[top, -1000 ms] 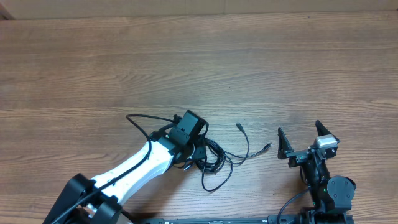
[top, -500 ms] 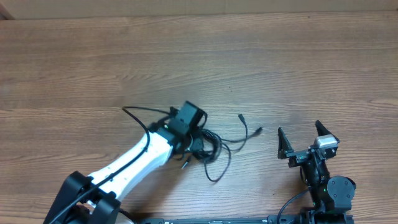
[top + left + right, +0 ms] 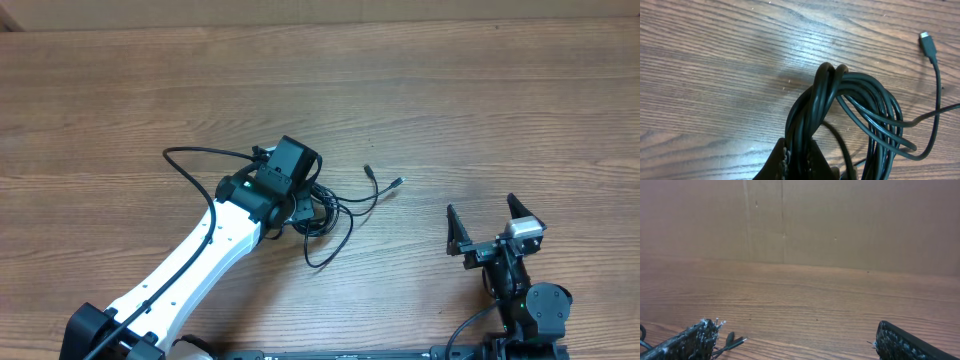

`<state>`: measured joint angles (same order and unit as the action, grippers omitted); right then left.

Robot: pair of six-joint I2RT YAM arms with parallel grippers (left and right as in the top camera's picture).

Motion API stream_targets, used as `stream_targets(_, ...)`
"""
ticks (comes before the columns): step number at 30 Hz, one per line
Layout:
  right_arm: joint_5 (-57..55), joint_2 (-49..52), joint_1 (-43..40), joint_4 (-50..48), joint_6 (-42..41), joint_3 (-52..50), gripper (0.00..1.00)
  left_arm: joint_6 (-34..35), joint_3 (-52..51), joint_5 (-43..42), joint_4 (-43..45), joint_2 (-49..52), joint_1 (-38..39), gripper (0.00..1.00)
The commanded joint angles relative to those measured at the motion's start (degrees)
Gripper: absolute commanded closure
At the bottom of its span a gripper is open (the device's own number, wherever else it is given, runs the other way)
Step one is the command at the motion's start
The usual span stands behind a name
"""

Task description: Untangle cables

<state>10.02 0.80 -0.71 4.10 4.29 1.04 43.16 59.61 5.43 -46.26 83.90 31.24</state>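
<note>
Left tool point(image 3: 797, 155) pinches the bundled cables point(image 3: 810, 102), plug ends lying ahead to its right; right tool point(image 3: 480, 212) stands wide open, empty.

Smooth black cables point(image 3: 826, 87), grained wooden table point(image 3: 715, 75)

Left gripper point(image 3: 799, 151) pinched tight, right gripper point(image 3: 485, 224) wide.

Two cables point(image 3: 807, 106), two claws point(image 3: 798, 153) point(image 3: 484, 214), one table point(image 3: 450, 90)
</note>
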Motion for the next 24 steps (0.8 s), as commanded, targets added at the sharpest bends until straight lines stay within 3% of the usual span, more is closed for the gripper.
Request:
stream_targets(1, -0.5, -0.6, 0.0, -0.2, 0.1, -0.6, 0.00, 7.3, 1.3, -0.2, -1.2, -1.1, -0.1, 0.96)
stream_targets(5, -0.5, -0.6, 0.0, -0.2, 0.1, -0.6, 0.00, 25.9, 1.2, -0.5, -3.3, -0.9, -0.1, 0.96)
stream_targets(11, -0.5, -0.6, 0.0, -0.2, 0.1, -0.6, 0.00, 45.7, 1.2, -3.5, -3.1, 0.9, 0.2, 0.95)
stream_targets(14, -0.5, -0.6, 0.0, -0.2, 0.1, -0.6, 0.00, 53.8, 1.2, -4.0, -0.5, 2.9, 0.4, 0.90)
stream_targets(15, -0.5, -0.6, 0.0, -0.2, 0.1, -0.6, 0.00, 52.9, 1.2, -4.0, 0.6, 3.3, 0.5, 0.86)
stream_targets(16, -0.5, -0.6, 0.0, -0.2, 0.1, -0.6, 0.00, 50.5, 1.2, -3.8, 1.3, 3.8, 0.6, 0.75)
stream_targets(18, -0.5, -0.6, 0.0, -0.2, 0.1, -0.6, 0.00, 40.8, 1.2, -3.3, 1.6, 4.5, 0.7, 0.28)
stream_targets(19, -0.5, -0.6, 0.0, -0.2, 0.1, -0.6, 0.00, 33.5, 1.2, -3.2, 1.6, 4.6, 0.6, 0.14)
stream_targets(20, -0.5, -0.6, 0.0, -0.2, 0.1, -0.6, 0.00, 16.9, 1.3, -2.4, 2.3, 4.6, 0.3, 0.00)
stream_targets(22, -0.5, -0.6, 0.0, -0.2, 0.1, -0.6, 0.00, -0.5, 1.4, -3.0, 4.2, 4.3, -0.4, 0.00)
stream_targets(24, -0.5, -0.6, 0.0, -0.2, 0.1, -0.6, 0.00, -12.3, 1.4, -3.6, 5.8, 4.3, -0.9, 0.00)
